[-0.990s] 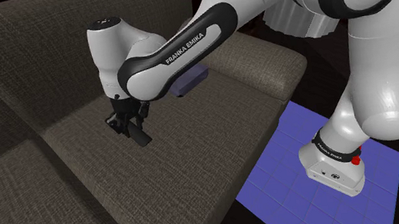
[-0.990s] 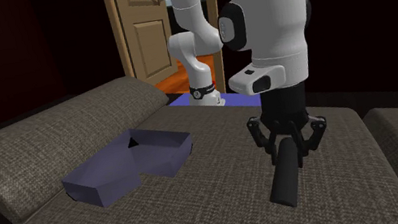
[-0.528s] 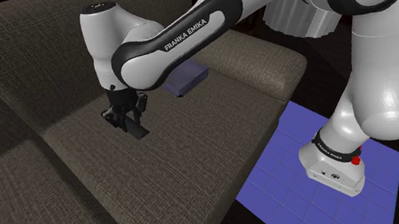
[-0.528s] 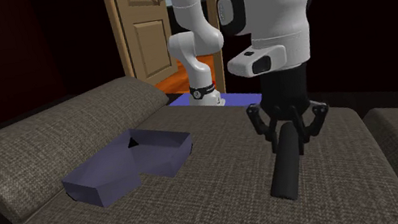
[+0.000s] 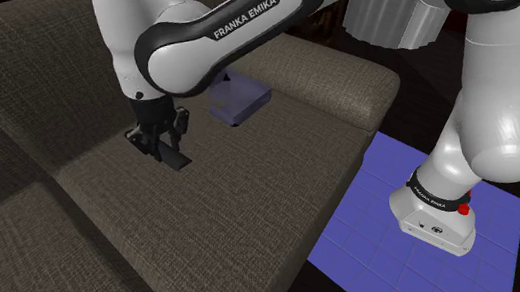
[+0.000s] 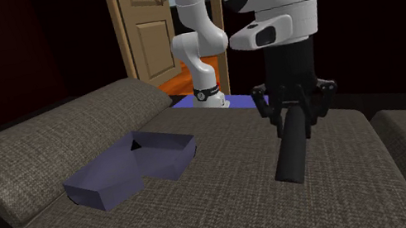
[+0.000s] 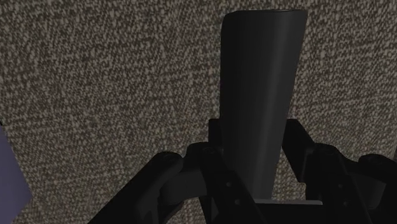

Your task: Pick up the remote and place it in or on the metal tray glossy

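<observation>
one black remote [image 6: 291, 149] sticks out at a slant from the gripper [image 6: 297, 115], whose two fingers are closed on its upper end. it is in the air over the sofa [image 6: 208, 208] seat, well apart from the grey-violet tray [image 6: 130, 166]. compared with a moment before, gripper and remote stand higher above the seat; the tray lies on the seat unmoved.

My forearm [image 5: 224, 28] is covering part of the tray [image 5: 243, 100] in the shoulder view. My jaws are hiding the upper end of the remote [image 6: 290, 154], and the wrist view's edge is cutting off what is probably the tray's corner.
</observation>
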`<state>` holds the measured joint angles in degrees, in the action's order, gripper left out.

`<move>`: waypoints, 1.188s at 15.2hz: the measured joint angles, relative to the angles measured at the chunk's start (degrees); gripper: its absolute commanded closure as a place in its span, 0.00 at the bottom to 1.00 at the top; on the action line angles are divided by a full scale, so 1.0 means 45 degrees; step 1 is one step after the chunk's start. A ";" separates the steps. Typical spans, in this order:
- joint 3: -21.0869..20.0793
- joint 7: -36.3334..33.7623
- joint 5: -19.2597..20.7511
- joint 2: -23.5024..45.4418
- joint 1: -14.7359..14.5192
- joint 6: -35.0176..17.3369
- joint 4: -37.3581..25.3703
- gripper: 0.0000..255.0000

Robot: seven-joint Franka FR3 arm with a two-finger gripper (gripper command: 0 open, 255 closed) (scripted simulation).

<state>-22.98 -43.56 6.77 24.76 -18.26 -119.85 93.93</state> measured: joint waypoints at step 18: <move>0.0358 0.2473 -0.1036 -0.1887 0.1890 0.0921 0.0920 1.00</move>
<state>-21.37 -32.43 2.11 16.27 -9.75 -115.70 98.07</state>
